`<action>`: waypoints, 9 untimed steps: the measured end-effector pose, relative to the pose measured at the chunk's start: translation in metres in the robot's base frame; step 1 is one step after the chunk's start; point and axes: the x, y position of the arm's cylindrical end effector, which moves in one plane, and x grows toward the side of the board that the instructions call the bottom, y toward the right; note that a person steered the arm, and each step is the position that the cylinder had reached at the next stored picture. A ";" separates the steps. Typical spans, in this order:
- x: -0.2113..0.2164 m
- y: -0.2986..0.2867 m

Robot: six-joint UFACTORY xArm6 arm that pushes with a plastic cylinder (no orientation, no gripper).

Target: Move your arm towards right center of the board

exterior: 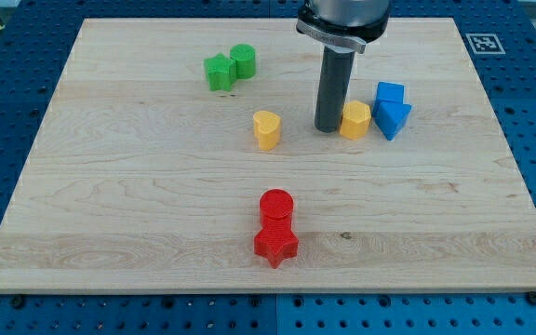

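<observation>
My rod comes down from the view's top and my tip [328, 127] rests on the wooden board [138, 214], right of centre. It stands just left of a yellow hexagonal block [355, 120], touching or nearly touching it. Two blue blocks sit right of that: a blue cube-like block [390, 94] and a blue triangular block [394, 118]. A yellow heart-shaped block [266, 129] lies to the left of my tip.
A green star-shaped block [219, 72] and a green cylinder [243, 61] sit together at upper left. A red cylinder [275, 207] and a red star-shaped block [275, 243] sit together near the bottom centre. A fiducial marker [481, 43] is at the board's top right corner.
</observation>
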 end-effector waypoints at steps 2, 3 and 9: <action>0.002 0.017; 0.013 -0.001; 0.073 0.095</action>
